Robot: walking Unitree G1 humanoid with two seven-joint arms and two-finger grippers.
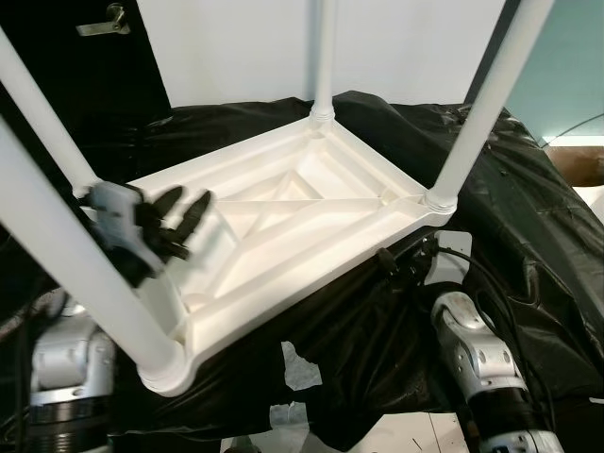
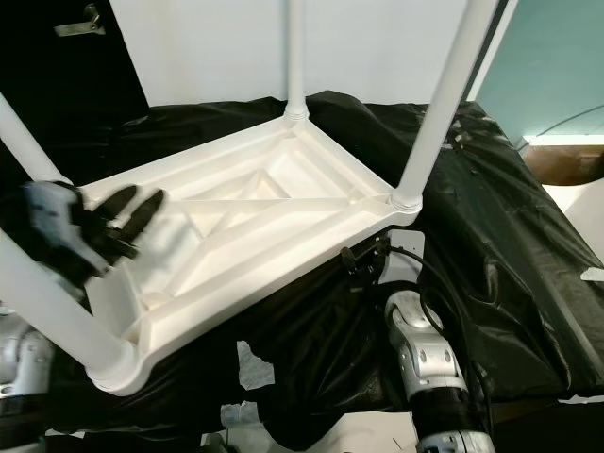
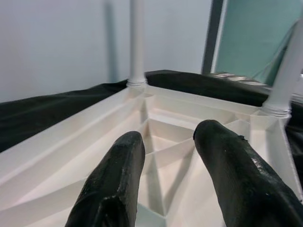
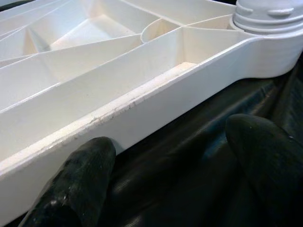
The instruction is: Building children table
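Note:
A white plastic children's table [image 1: 283,217] lies upside down on a surface draped with black sheeting [image 1: 528,236]. Its ribbed underside faces up. Legs stand in its corners: a far leg [image 1: 324,57], a right leg [image 1: 481,104], a near-left leg [image 1: 75,255] and a left leg [image 1: 42,104]. My left gripper [image 1: 186,209] hovers open over the left part of the underside, its fingers [image 3: 118,179] apart and holding nothing. My right gripper [image 4: 170,175] is open, low at the table's near-right rim [image 4: 156,109], close to the right leg's socket [image 4: 265,19].
The black sheeting hangs over the front edge, with torn white scraps [image 1: 300,368] showing below. A white wall stands behind, a dark door with a metal handle [image 1: 104,21] at the far left, and a cardboard box [image 1: 576,160] at the right.

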